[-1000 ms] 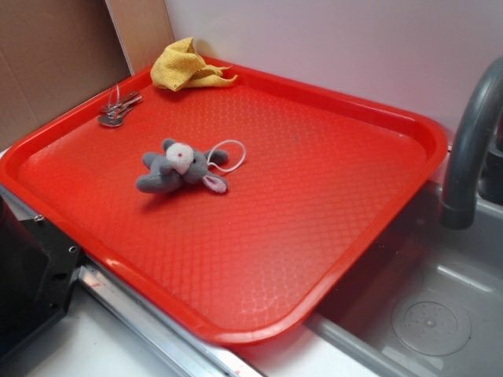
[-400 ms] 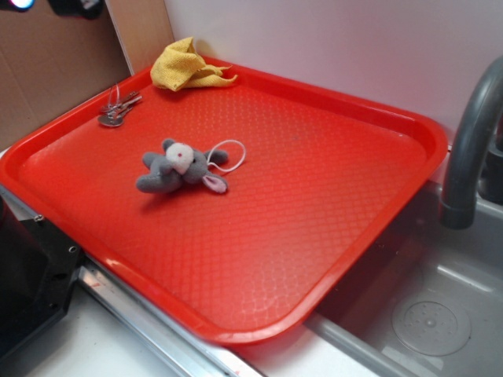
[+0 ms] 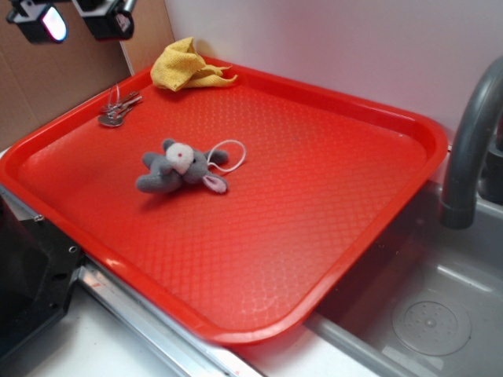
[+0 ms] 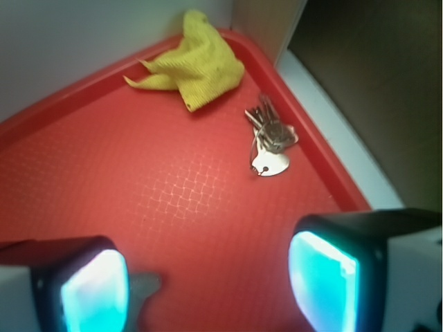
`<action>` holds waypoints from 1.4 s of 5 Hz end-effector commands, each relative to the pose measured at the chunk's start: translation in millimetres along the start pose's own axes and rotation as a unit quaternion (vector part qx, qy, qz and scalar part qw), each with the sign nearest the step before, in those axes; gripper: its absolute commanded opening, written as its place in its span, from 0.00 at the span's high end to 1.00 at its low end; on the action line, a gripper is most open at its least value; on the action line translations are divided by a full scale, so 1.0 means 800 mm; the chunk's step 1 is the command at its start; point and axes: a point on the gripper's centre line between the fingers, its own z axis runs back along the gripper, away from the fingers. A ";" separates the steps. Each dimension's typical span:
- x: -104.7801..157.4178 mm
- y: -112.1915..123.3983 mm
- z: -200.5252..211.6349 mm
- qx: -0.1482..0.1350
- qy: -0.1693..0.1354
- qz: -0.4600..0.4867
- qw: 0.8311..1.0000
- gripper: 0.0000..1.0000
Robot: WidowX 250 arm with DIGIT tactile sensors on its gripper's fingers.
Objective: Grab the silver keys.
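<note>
The gripper (image 3: 72, 21) hung above the tray's far left corner, its two black fingers spread wide with nothing between them. In the wrist view the same gripper (image 4: 208, 283) showed as two blocky pads glowing pale cyan at the bottom of the frame, well short of the keys (image 4: 270, 138).

The keys (image 3: 118, 110) lay on the tray (image 3: 314, 236) close to its left rim: a small bunch of thin, shiny silver metal on a wire ring. The wrist view showed several blades fanned toward the corner and one broad flat key head nearest the gripper. From the exterior they were only a small grey glint.

The tray was red plastic, rectangular with rounded corners, a raised lip and a fine diamond-patterned floor. A crumpled yellow cloth (image 3: 187, 66) sat in the far corner, near the keys but not touching them; the wrist view showed the cloth (image 4: 197, 66) with soft folds and a pointed tail.

Only the exterior view showed the whole plush mouse (image 3: 179, 166), grey and fuzzy with a white face and a white loop of cord, lying near the tray's middle, well apart from the keys. It also showed a grey curved faucet (image 3: 471, 141) over a grey sink (image 3: 440, 314) at the right.
</note>
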 end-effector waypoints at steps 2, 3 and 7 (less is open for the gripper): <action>0.005 0.008 0.008 0.002 -0.011 0.004 1.000 0.00; 0.005 0.008 0.008 0.002 -0.011 0.004 1.000 0.00; 0.024 0.010 -0.105 0.044 0.017 0.082 0.996 0.00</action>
